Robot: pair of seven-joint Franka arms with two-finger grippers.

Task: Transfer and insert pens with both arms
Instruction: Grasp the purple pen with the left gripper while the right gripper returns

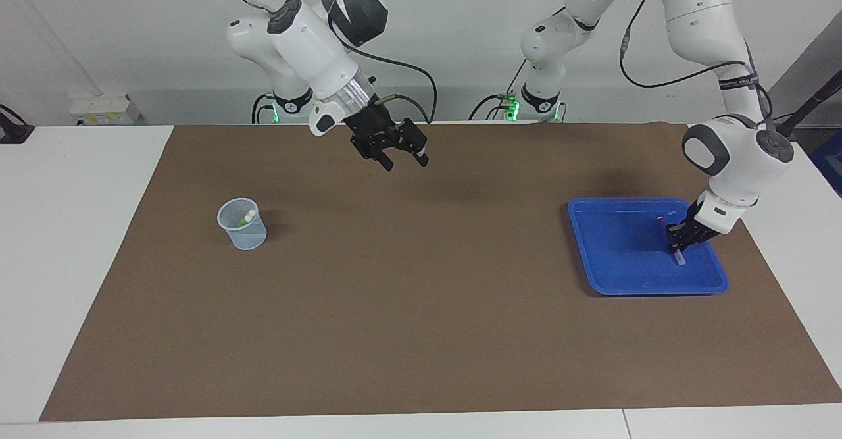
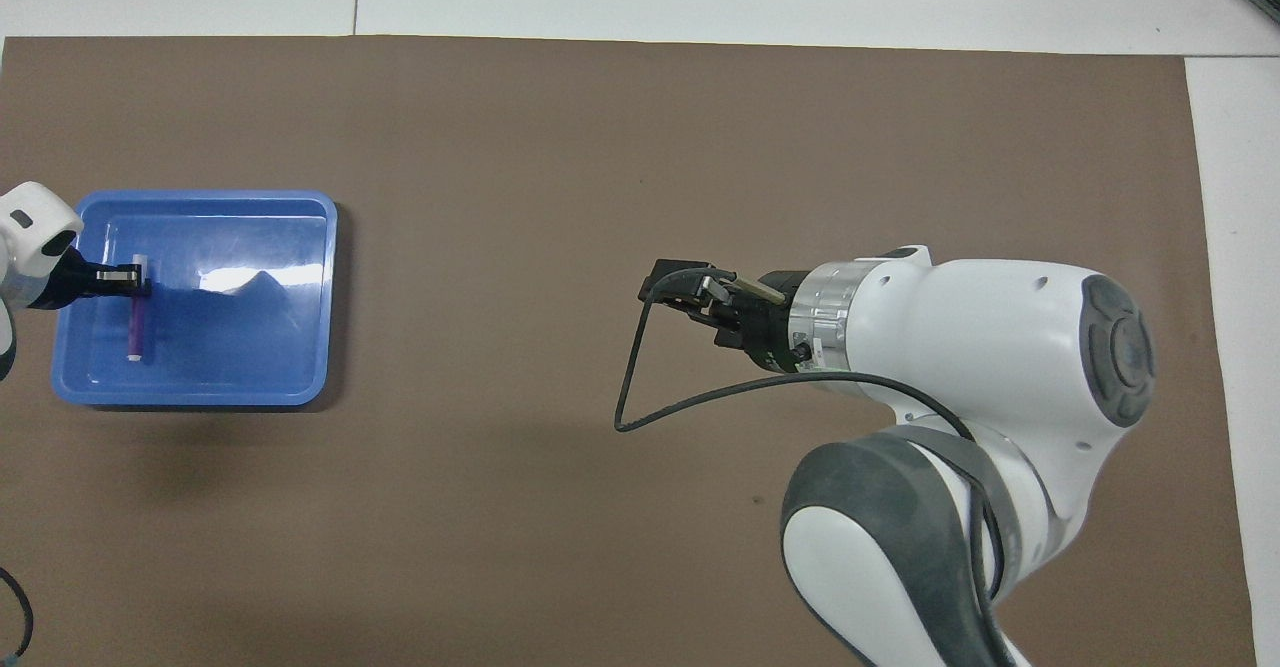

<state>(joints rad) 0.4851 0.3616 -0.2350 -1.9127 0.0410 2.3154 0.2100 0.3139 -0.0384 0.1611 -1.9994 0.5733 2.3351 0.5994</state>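
Gripping the purple pen [image 1: 675,243] near one end, the left pincer [image 1: 677,240] is down inside the blue tray [image 1: 618,274] at the left arm's end of the desk [image 1: 421,334], its fingers closed on the barrel. The hold looks off-centre, so as the pen comes up it may swing or slip out, and a tilted pen would be awkward to hand across. From this angle I cannot tell for certain whether the pen has left the tray floor.

Over the brown mat [image 1: 421,294], between tray and cup, hangs the right pincer [image 1: 402,158] with its fingers spread and nothing in them. If the two pincers meet badly aligned at the handover, the right one could close on the left's fingers rather than on the free length of pen, or the pen could drop to the mat and roll.

At the right arm's end of the desk stands the clear cup [image 1: 243,224], with what appear to be two pens [image 1: 247,218] already in it. These narrow the opening, so the third could catch the rim or tip the light cup.
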